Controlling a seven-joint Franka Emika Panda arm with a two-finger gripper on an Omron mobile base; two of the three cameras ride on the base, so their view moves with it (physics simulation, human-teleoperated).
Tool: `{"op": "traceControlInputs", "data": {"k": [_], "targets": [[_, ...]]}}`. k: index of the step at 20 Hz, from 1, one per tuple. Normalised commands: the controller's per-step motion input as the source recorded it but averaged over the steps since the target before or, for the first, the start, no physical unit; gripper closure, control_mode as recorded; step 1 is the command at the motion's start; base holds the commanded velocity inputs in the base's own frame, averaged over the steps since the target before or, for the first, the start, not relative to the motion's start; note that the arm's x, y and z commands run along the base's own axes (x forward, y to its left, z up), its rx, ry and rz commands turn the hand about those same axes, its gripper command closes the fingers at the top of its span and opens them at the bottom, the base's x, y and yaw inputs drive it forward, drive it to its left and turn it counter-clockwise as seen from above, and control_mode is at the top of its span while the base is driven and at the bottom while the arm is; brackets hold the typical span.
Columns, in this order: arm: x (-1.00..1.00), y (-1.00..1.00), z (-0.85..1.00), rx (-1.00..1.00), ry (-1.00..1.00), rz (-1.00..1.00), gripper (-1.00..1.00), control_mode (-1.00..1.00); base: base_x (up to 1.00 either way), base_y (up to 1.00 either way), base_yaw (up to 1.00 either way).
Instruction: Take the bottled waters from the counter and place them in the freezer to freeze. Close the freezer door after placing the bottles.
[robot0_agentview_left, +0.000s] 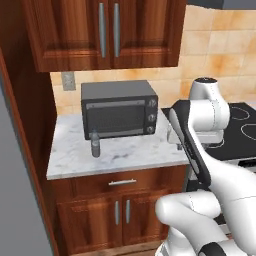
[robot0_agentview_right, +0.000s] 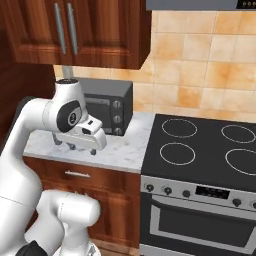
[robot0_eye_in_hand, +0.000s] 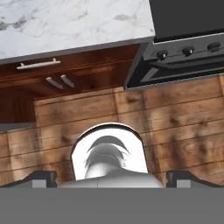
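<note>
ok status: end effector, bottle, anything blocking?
End effector open, empty, above floor, short of counter. One water bottle upright in front of toaster oven, untouched. Nothing between them.

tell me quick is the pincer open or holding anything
Pincer: open, fingertips set wide apart, holding nothing.

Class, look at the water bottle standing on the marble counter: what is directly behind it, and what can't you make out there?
Behind the bottle stands the dark toaster oven on the counter, against the tiled wall. The oven's glass door is dark, so its inside cannot be seen. The wall behind it is covered.
</note>
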Motion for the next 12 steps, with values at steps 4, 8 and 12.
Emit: {"op": "traceControlInputs", "data": {"k": [4, 8, 12], "targets": [[0.0, 0.0, 0.0, 0.0, 0.0, 0.0, -1.0, 1.0, 0.21, -0.55, -0.14], [0.0, 0.0, 0.0, 0.0, 0.0, 0.0, -1.0, 1.0, 0.33, -0.03, -0.01], [0.0, 0.0, 0.0, 0.0, 0.0, 0.0, -1.0, 1.0, 0.57, 0.03, 0.0]]}}
